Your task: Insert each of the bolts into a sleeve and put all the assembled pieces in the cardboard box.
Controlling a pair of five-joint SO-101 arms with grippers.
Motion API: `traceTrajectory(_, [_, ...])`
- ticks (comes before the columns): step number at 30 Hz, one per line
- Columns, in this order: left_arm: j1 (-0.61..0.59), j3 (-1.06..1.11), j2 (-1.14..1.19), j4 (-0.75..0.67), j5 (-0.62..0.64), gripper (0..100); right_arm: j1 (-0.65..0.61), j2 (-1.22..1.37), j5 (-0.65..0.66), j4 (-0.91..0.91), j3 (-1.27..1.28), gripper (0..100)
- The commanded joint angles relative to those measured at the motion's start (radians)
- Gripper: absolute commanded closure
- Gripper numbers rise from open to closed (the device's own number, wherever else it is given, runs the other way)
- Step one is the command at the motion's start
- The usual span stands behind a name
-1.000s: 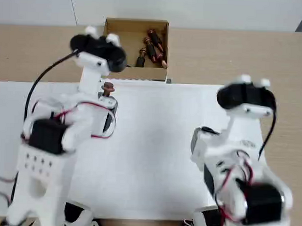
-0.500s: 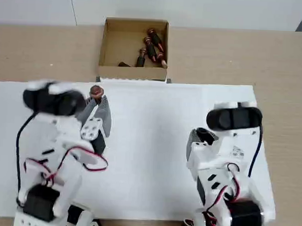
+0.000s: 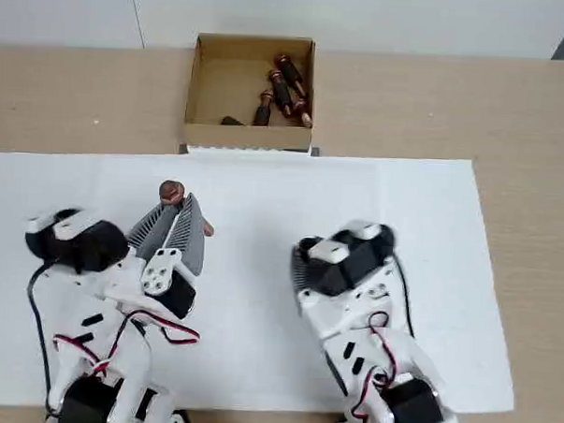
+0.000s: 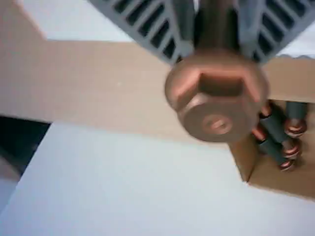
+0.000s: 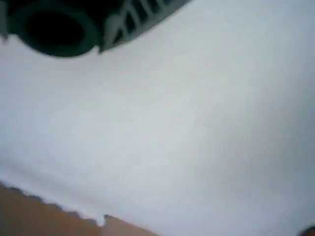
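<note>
On my feed the left hand [image 3: 174, 207] is clenched on a bolt [image 3: 171, 190]. Its grey ribbed fingers [image 4: 147, 24] press against the shaft from either side, and the copper hexagonal head sticks out past the fingertips. I cannot tell whether a sleeve sits on the shaft, because the fingers cover it.

From the high view, the bolt and the hand sit over the left part of the white sheet [image 3: 292, 203] that covers the near half of the counter [image 3: 455, 107]. The bolt head points toward the far left. The left arm [image 3: 120, 279] is folded low behind its hand, near the front edge.

The box stands on the bare counter just beyond the far edge of the sheet, well apart from the held bolt. Several assembled pieces [image 3: 285, 88] lie in its right half, with dark sleeves and copper ends, some of them touching. The left half of the box floor is bare cardboard except for a small dark piece near the front wall.

The right arm [image 3: 354, 271] is folded low over the right part of the sheet. Its wrist camera shows the right hand [image 5: 118, 22] close above white paper, with the paper's edge and a strip of counter at the frame's corner. I cannot tell whether that hand is released or clenched.
</note>
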Motion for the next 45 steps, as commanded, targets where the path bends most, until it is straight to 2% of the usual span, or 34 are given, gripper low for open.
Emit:
traceTrajectory(1, [0.011,0.022,-0.032,-0.066,0.068,100,-0.077,-0.01,0.049,-0.101,0.023,99.6])
traceTrajectory(4, [0.028,0.025,-0.028,-0.081,0.133,100,-0.14,-0.016,0.117,-0.159,0.058,99.6])
traceTrajectory(8, [0.123,0.025,-0.028,-0.081,0.181,100,-0.205,-0.016,0.176,-0.243,0.097,99.6])
traceTrajectory(14, [0.176,0.025,-0.028,-0.081,0.192,100,-0.216,-0.016,0.255,-0.338,0.155,99.6])
traceTrajectory(32, [0.181,0.12,-0.026,-0.083,0.19,100,-0.213,-0.016,0.262,-0.369,0.129,99.6])
traceTrajectory(35, [0.232,0.147,-0.026,-0.078,0.19,100,-0.213,-0.016,0.281,-0.369,0.129,99.6])
traceTrajectory(39, [0.334,0.162,-0.025,-0.037,0.126,100,-0.213,-0.016,0.301,-0.369,0.129,99.6])
traceTrajectory(45, [0.407,0.205,-0.026,0.1,0.031,100,-0.211,-0.016,0.301,-0.369,0.13,99.6])
